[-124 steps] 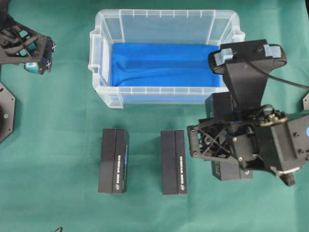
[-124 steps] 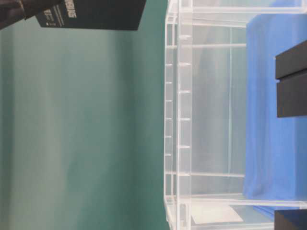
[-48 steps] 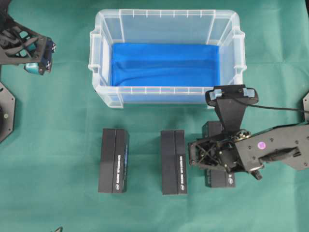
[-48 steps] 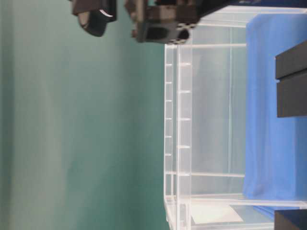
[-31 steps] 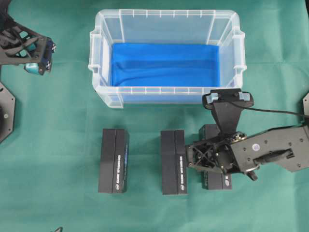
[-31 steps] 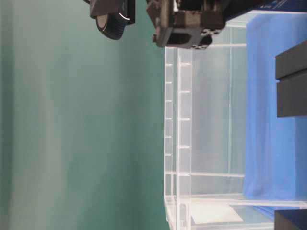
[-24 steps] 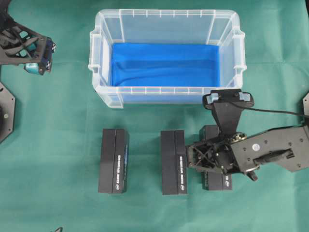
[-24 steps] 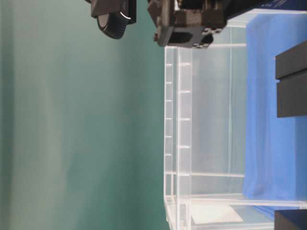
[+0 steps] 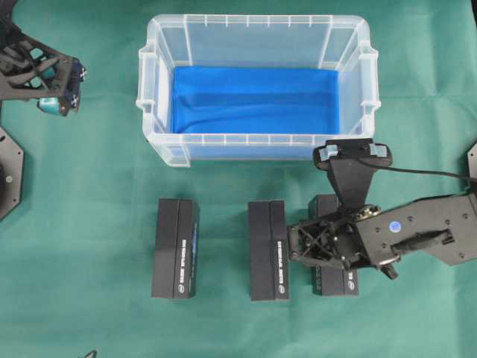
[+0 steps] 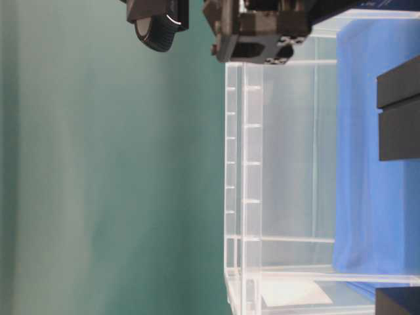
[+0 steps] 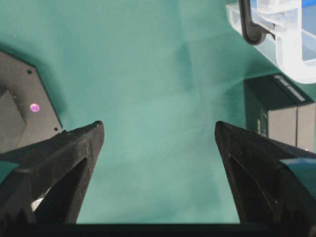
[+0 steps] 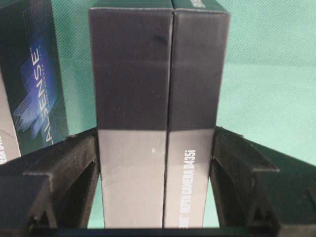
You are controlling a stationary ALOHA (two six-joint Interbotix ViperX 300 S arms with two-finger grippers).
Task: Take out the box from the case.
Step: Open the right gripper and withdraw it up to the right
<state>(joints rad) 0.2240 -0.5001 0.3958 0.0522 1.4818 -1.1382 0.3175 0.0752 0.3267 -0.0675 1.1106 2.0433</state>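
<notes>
Resting beside two others, box (image 9: 333, 246) lowered, right tool (image 9: 322, 245) clamped

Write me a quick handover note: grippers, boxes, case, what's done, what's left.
Right gripper: shut on the third box, low over the cloth by the other two.
Left gripper: open, holds nothing, parked off to the left side.
Case: only the blue lining shows inside.
First box and second box: lying side by side on the table in front of the case.
Done: all three boxes are out of the case.
Left: probably just open the right gripper and back off.
</notes>
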